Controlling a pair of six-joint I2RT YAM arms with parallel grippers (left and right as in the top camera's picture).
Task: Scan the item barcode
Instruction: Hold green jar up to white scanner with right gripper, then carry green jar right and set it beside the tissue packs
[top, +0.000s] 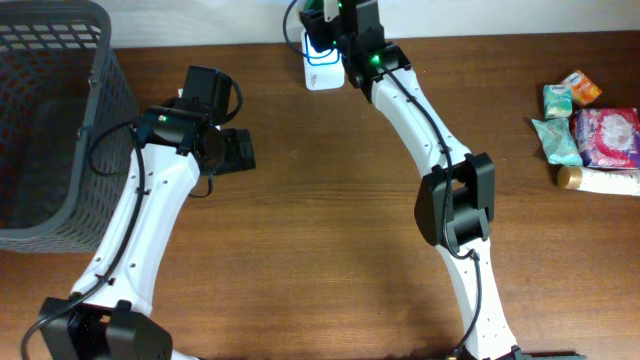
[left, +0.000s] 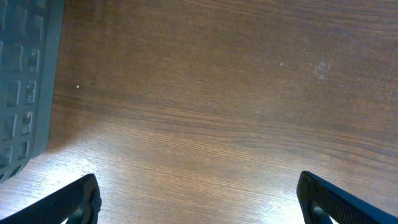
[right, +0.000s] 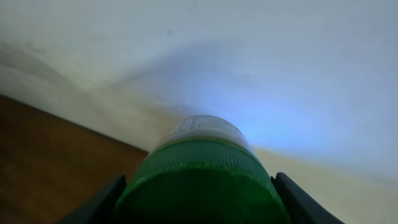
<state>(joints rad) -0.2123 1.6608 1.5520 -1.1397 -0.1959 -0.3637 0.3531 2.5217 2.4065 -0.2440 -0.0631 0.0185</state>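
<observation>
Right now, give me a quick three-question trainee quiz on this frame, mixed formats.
1. True or false: the left pincer is holding an item.
2. What does the right pincer grip? A) a green-capped container B) a red mug C) nothing
3. Fill in: in the overhead view, the grey basket stands at the ____ edge of the table.

Key: 1 false, it is open and empty over bare wood. 2 A. 3 left.
</observation>
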